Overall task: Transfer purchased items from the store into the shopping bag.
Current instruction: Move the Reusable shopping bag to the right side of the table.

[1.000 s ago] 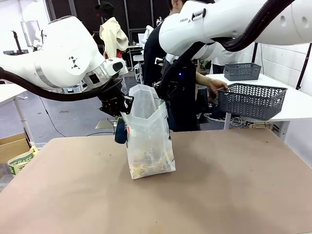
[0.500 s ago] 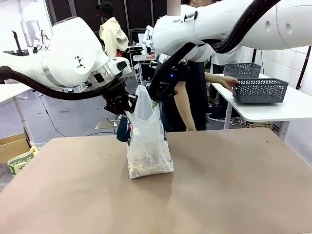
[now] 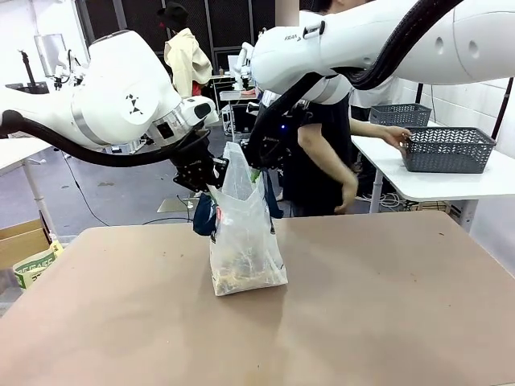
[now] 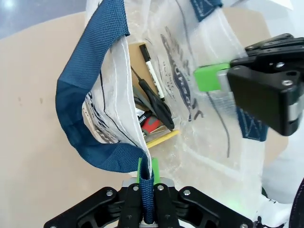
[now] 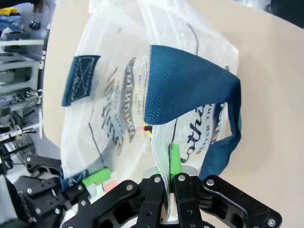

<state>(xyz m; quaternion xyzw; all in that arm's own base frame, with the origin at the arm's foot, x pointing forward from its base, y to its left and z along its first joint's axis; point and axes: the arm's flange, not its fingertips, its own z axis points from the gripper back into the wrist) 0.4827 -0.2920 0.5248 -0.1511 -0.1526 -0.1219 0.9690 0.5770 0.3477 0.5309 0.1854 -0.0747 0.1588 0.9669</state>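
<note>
Front view: the shopping bag [image 3: 244,241] stands upright on the brown table [image 3: 386,305], left of the middle. Its mouth is pulled apart between the left gripper [image 3: 211,181] and the right gripper [image 3: 257,165], one on each rim. Across the way, a person's hand [image 3: 400,135] is at the edge of a grey lattice basket [image 3: 449,149]. Left wrist view: jaws pinched tight on the bag's rim and its navy strap [image 4: 80,109]. Down inside lie the purchased items [image 4: 152,118]: a marker pen [image 4: 151,71], something black-handled, a red piece, a yellow edge. Right wrist view: jaws clamped narrow on the opposite rim, another navy strap looping just beside them.
</note>
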